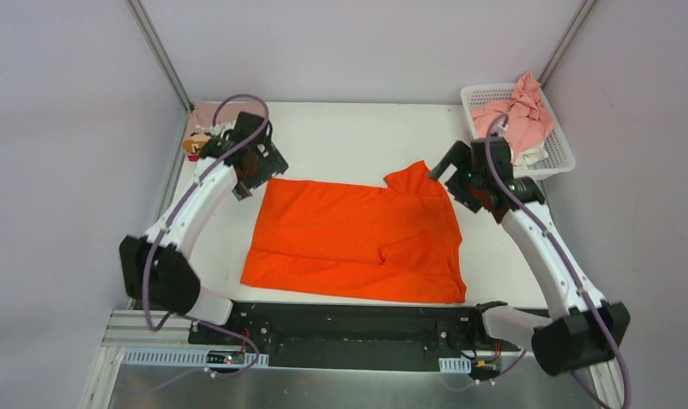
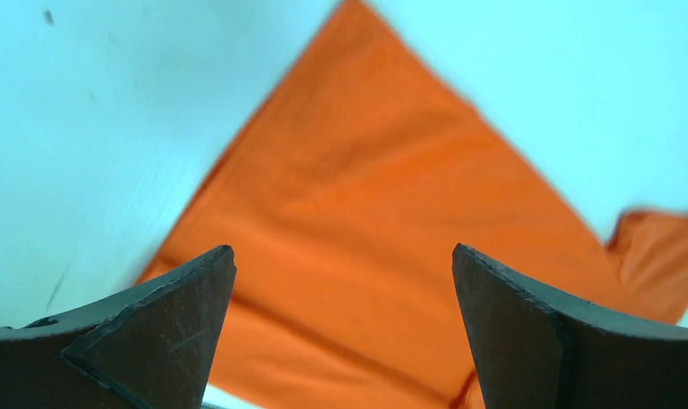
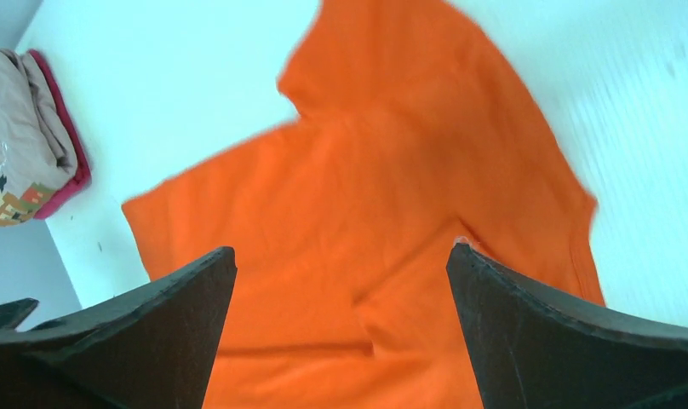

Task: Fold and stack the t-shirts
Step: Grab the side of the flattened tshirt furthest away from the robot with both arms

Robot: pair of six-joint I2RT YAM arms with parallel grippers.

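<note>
White worktop [image 1: 366, 136] carries one orange t-shirt [image 1: 353, 243], spread flat at the middle and reaching toward the near edge. Above its far left corner hovers the left gripper [image 1: 249, 175], and above its far right sleeve the right gripper [image 1: 450, 166], both with jaws wide apart and holding nothing. Two folded shirts [image 1: 201, 128], dusty-pink on magenta, lie in the far left corner. One white basket [image 1: 564, 158] holding crumpled pink cloth [image 1: 521, 115] sits in the far right corner.

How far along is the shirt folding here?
Done: dusty-pink t-shirt folded atop a magenta one at the far-left corner. In hand: bright orange t-shirt spread out, left gripper and right gripper open above it. Left: crumpled light pink shirts in the white lattice basket.
</note>
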